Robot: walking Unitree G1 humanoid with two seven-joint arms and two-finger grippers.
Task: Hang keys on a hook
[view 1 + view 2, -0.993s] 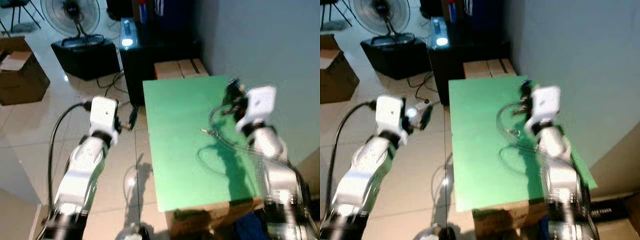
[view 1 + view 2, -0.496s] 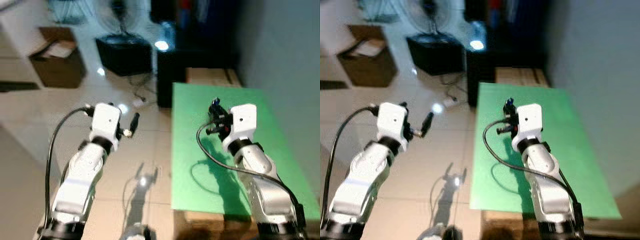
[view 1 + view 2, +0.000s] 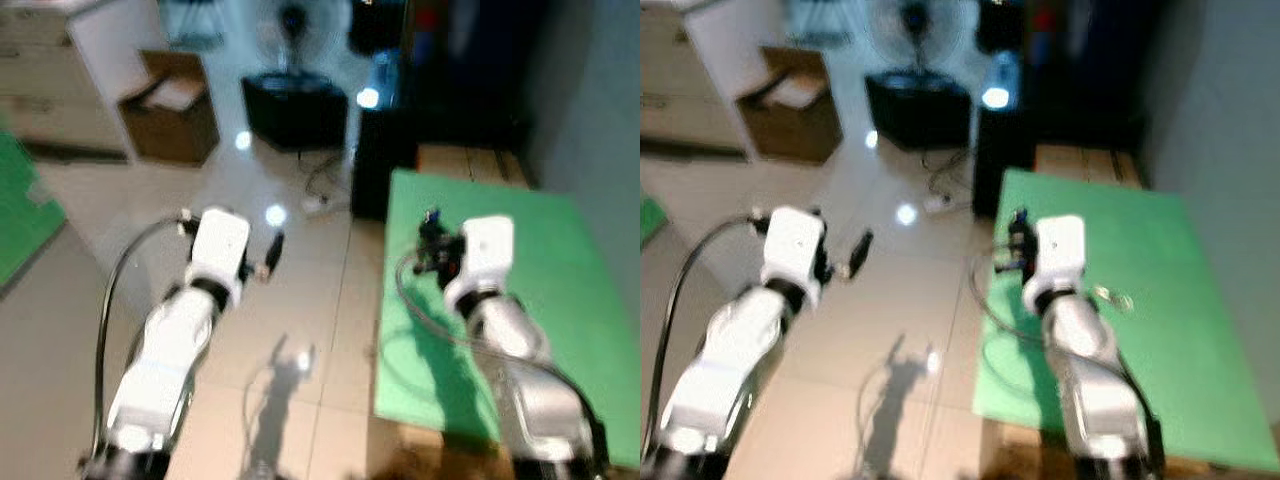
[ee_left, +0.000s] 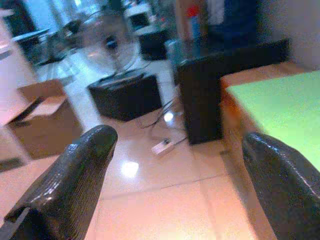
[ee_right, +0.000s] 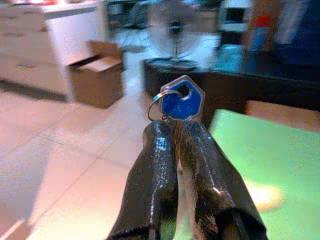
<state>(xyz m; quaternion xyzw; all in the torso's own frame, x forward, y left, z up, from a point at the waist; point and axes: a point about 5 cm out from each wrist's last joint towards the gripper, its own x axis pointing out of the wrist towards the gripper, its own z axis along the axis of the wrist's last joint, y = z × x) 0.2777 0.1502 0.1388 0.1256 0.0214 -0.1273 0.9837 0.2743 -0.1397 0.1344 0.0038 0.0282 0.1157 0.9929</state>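
Right gripper (image 5: 177, 145) pinches the key (image 5: 181, 104).
The blue key and its ring stick out past the tips of the two fingers, which are pressed together on it, at right of center above the green table (image 3: 560, 300). Left gripper (image 4: 175, 160) is spread wide over the floor (image 3: 310, 300).

Both head views are blurred. The shaft of the blue-headed key (image 5: 183, 102) is hidden between the right end effector (image 5: 178, 150) fingers; the green-topped desk (image 3: 560, 300) is cut off at the edge.
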